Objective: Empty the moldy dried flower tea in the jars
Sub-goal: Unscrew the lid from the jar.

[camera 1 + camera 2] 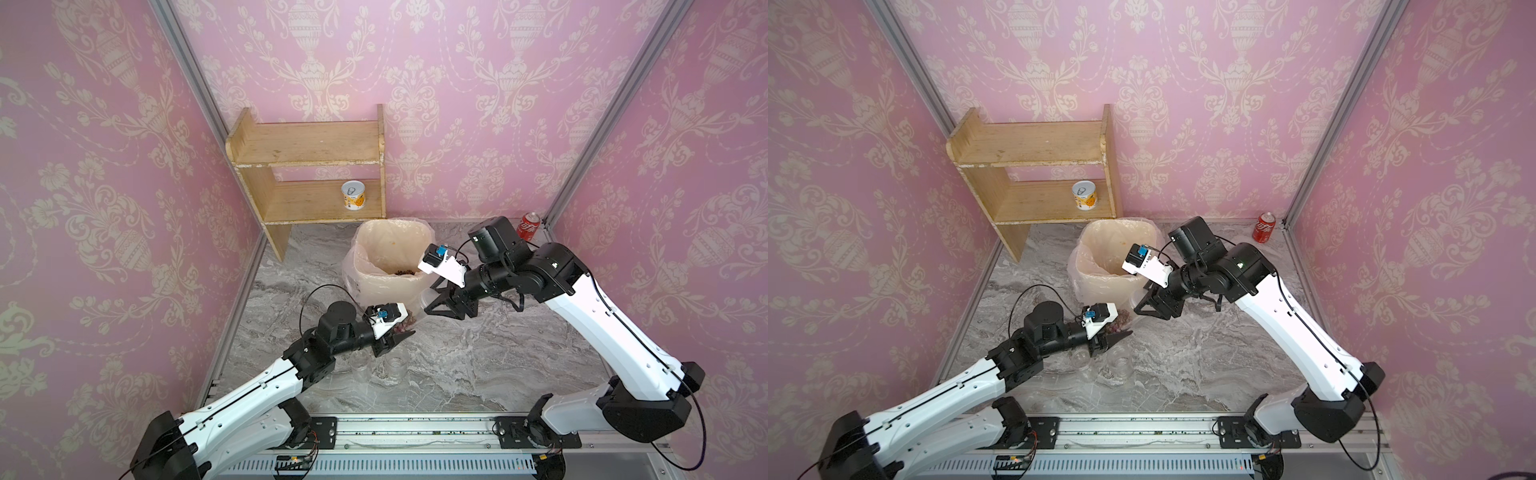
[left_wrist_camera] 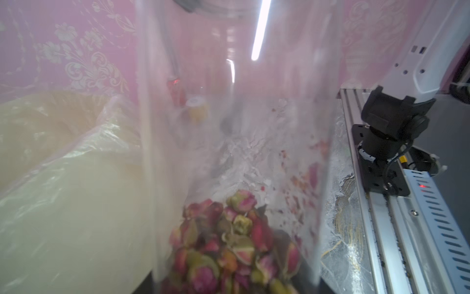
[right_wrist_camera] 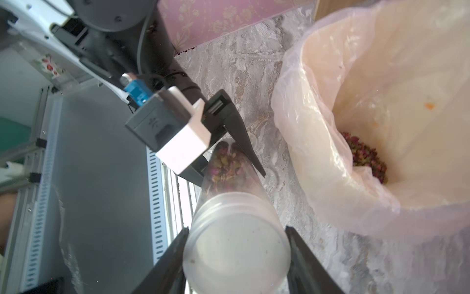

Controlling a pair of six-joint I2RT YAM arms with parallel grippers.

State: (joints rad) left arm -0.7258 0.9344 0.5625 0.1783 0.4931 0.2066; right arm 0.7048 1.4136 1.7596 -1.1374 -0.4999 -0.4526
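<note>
Lid: whitish round plastic lid (image 3: pixel 236 244), nearest the right wrist lens, still on its jar, just outside the bin's front wall.
Bin: beige waste bin lined with a clear plastic bag (image 1: pixel 386 291), standing on the grey marble-patterned desk (image 1: pixel 478 365); a heap of dark reddish buds (image 3: pixel 366 157) already lies inside it.
Jar: tall slim clear jar (image 3: pixel 236 188), held roughly upright at a tilt just in front of the bin, lid end towards the right arm.
Tea: loose brownish-purple dried buds (image 2: pixel 229 241) piled at the jar's base end; crumbs cling along its wall.
Handling: probably light, stiff and smooth, so apt to slip or turn in a grip. The buds look brittle and should pour freely once the mouth tips down. Best held round the body near the base, with the lid taken by its rim.
Left end effector (image 1: pixel 403 336): half spread around the jar's body at the bud-filled end.
Right end effector (image 1: pixel 428 299): half spread, its two fingers against opposite sides of the lid, pinching it.
Other jars: two short clear jars (image 1: pixel 397 365), seemingly empty, on the desk farther from the bin than the left end effector.
</note>
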